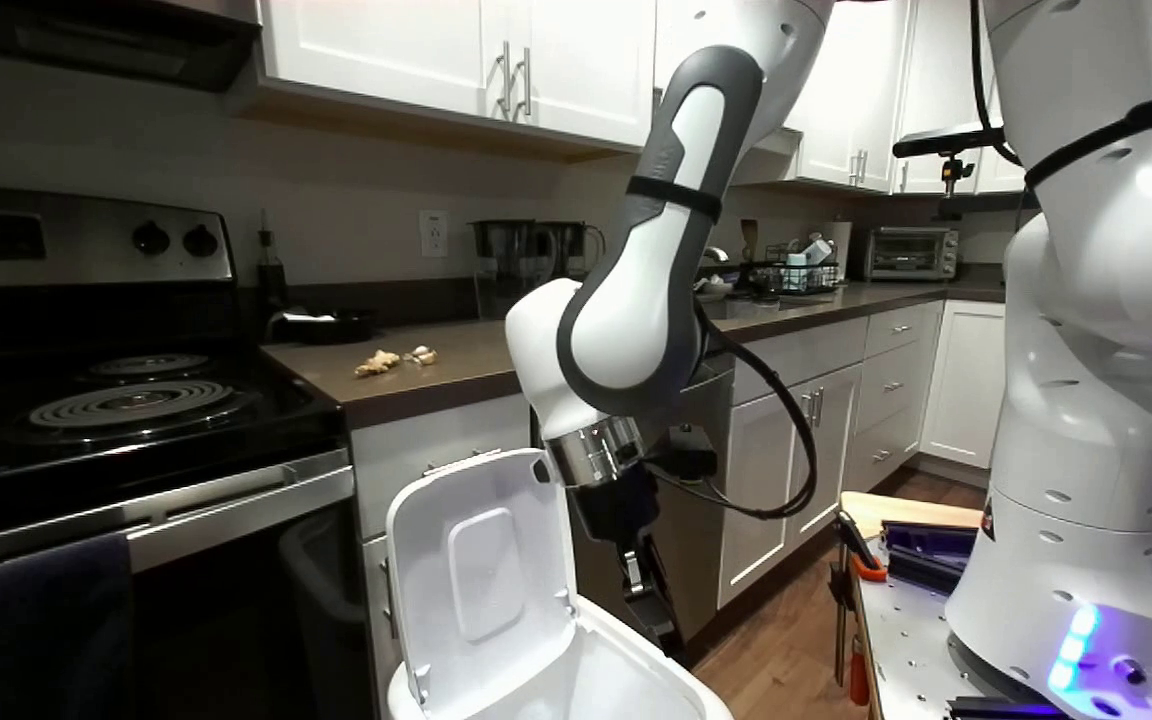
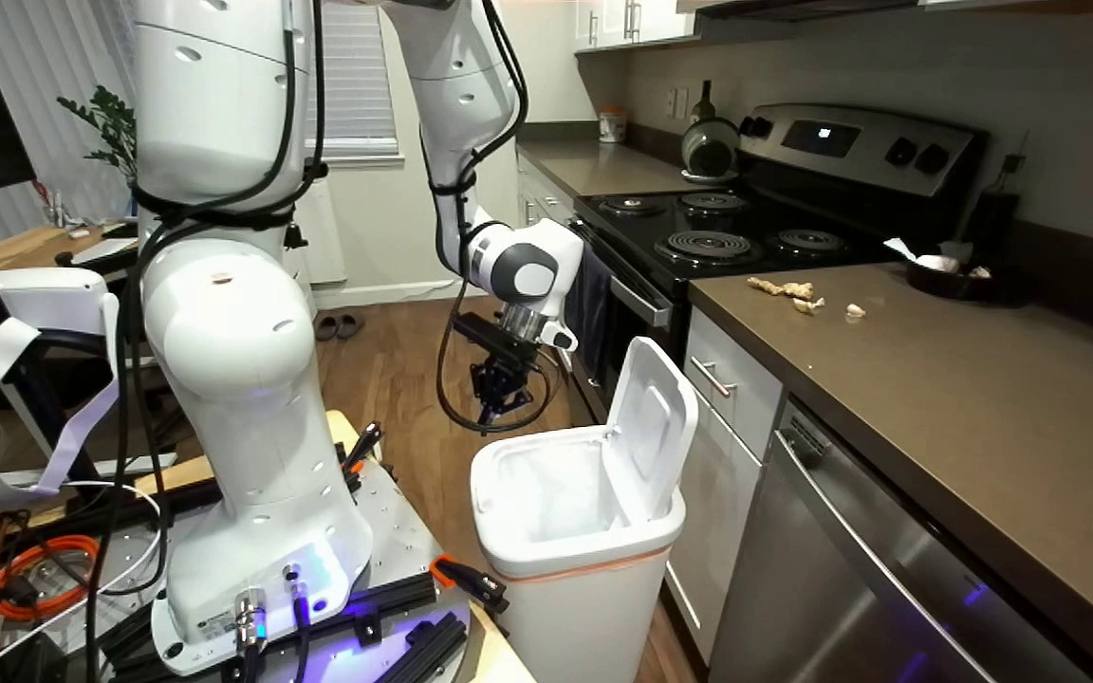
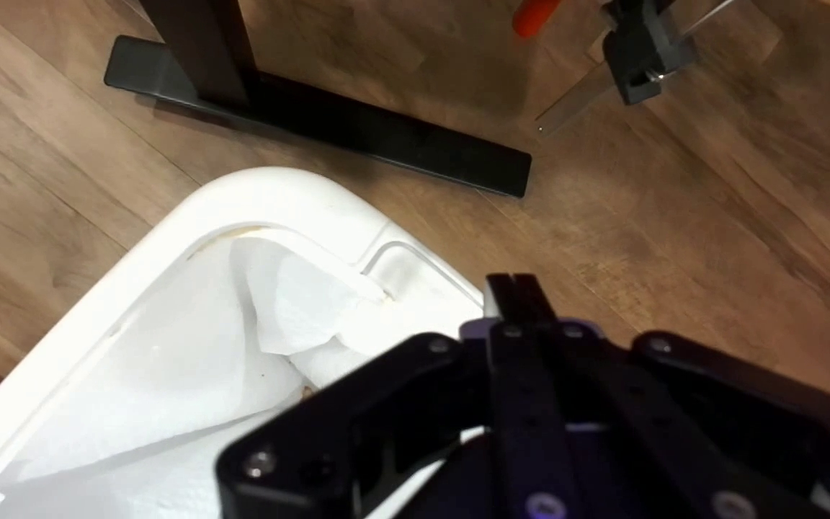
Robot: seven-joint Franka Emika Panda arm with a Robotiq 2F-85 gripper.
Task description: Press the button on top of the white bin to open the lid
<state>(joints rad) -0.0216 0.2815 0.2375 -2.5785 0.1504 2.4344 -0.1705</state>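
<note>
The white bin [image 1: 641, 650] stands on the floor, and it also shows in an exterior view [image 2: 584, 617] and in the wrist view [image 3: 271, 191]. Its lid [image 1: 486, 575] stands upright and open, hinged on the cabinet side, also in an exterior view [image 2: 656, 427]. The lid is out of the wrist view. My gripper [image 1: 671, 645] is black, points down and is shut and empty. In an exterior view the gripper [image 2: 488, 417] is just beyond the bin's far rim. In the wrist view its fingertips [image 3: 516, 281] are beside a recessed rim section. I cannot make out the button for certain.
A counter [image 2: 935, 379] with cabinets and a dishwasher [image 2: 850, 569] runs beside the bin. The stove [image 1: 136, 420] is close by. The robot's table [image 2: 395, 531] with tools and clamps is on the bin's other side. A black table foot [image 3: 386, 133] is on the floor.
</note>
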